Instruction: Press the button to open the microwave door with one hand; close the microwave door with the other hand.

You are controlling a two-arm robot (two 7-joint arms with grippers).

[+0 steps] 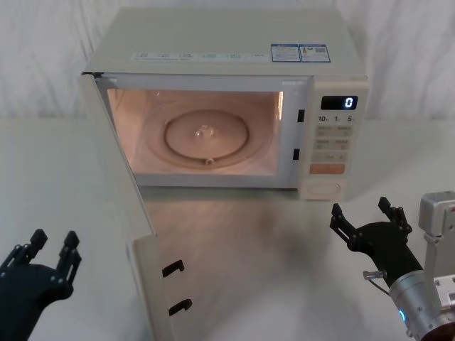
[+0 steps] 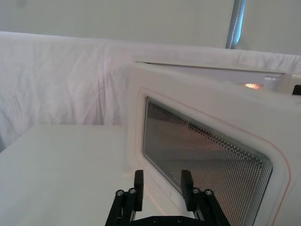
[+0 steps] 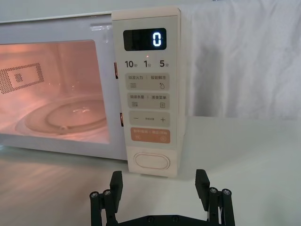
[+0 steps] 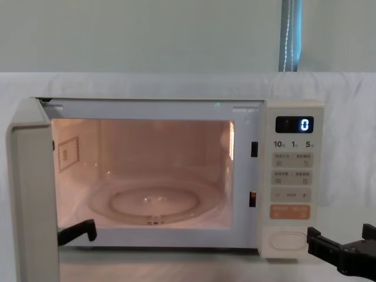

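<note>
The cream microwave [image 1: 227, 50] stands at the back of the table with its cavity lit and its display showing "0". The microwave door [image 1: 146, 284] is swung wide open toward my left, and its dark window [image 2: 207, 155] faces my left gripper [image 2: 162, 181]. That gripper [image 1: 53, 238] hovers open just outside the door's front edge, apart from it. The button [image 3: 151, 162] is the wide cream key at the bottom of the keypad strip. My right gripper [image 3: 159, 178] hangs open a short way in front of the button [image 1: 323, 188], not touching it.
A glass turntable [image 1: 206, 135] lies inside the cavity. White cloth covers the table [image 1: 270, 241] and the wall behind. A narrow bluish gap between the blinds shows behind the microwave. Two black latch hooks [image 1: 174, 268] stick out from the door's inner edge.
</note>
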